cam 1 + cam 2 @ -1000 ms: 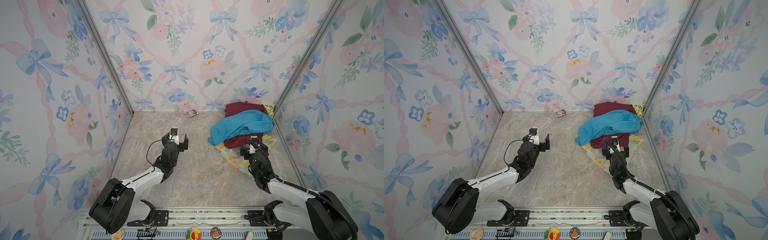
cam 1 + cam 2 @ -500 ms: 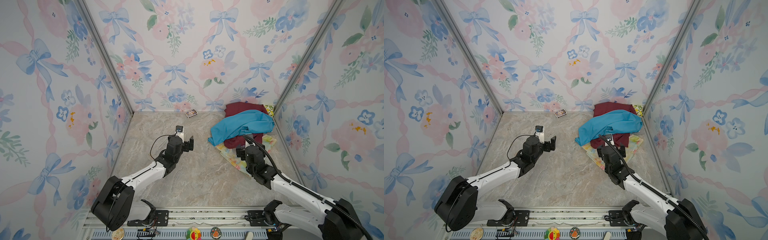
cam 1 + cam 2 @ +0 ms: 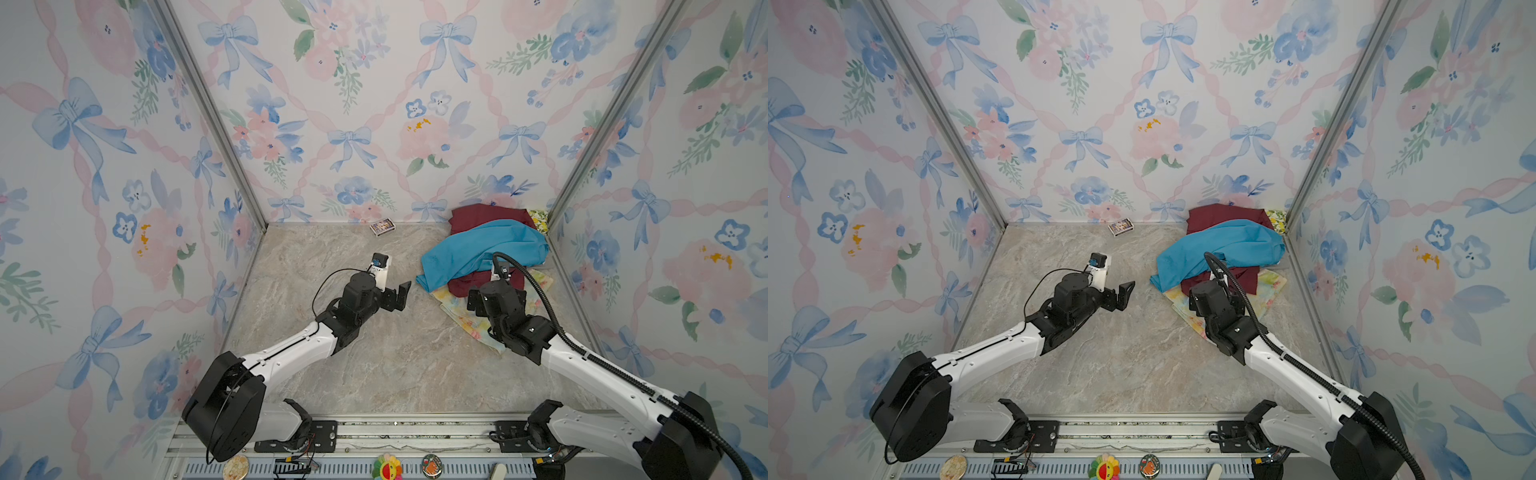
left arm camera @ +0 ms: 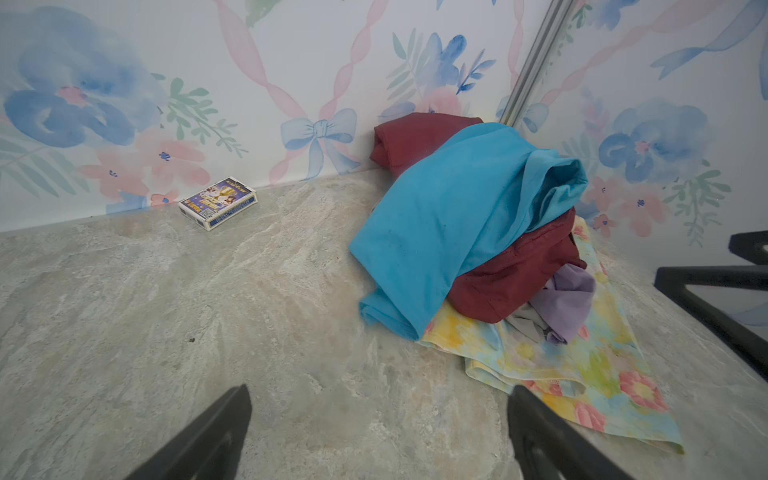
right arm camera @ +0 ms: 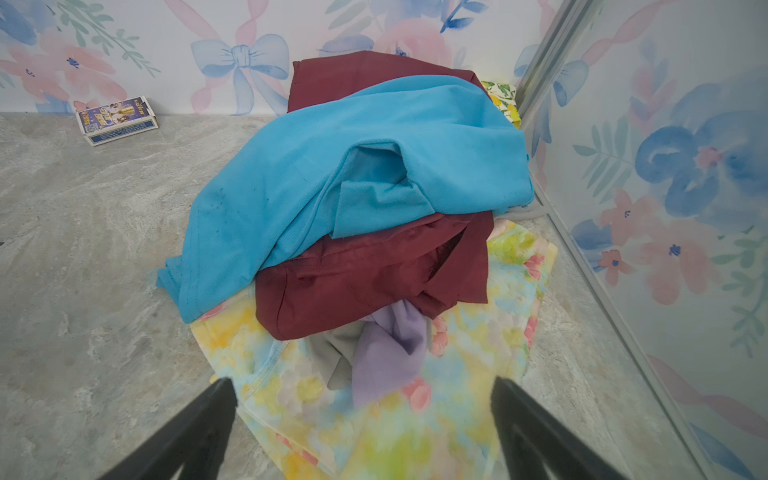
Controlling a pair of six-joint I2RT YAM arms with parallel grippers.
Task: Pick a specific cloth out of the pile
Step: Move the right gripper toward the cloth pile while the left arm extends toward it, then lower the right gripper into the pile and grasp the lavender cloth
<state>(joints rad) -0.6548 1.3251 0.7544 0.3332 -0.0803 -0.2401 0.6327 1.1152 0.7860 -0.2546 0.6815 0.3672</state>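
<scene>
— Just ahead of the right gripper (image 5: pixel 361 384), where does the lilac cloth (image 5: pixel 390 349) lie?

— Straight in front of it, in line with the gap between its two fingers. A bunched tongue of the lilac cloth pokes out from under the maroon cloth (image 5: pixel 365 286) at the near edge of the pile (image 3: pixel 486 257) and rests on the floral cloth (image 5: pixel 457 395).

— Anything next to it?

— A scrap of grey cloth (image 5: pixel 336 349), just beside it and touching.

— How does the right gripper stand?

— Its jaws are spread wide with nothing between them. It hangs over the floral cloth, and whether a finger touches that cloth I cannot tell.

— What sits farther ahead?

— The turquoise cloth (image 5: pixel 332 166) drapes over the maroon one on top of the pile and trails down to the gripper's front left. Beyond it, in the far corner to the front right, a bit of a lemon-print cloth (image 5: pixel 503 99) shows.

— And the left gripper (image 4: pixel 379 390)?

— Wide open and empty as well, above the bare tabletop (image 4: pixel 208 332). From it the pile is ahead and to the right, well apart from its fingers. The lilac cloth shows there too, under the maroon edge. A card box (image 4: pixel 218 203) lies far ahead to its left, against the wall (image 4: pixel 249 104).
</scene>
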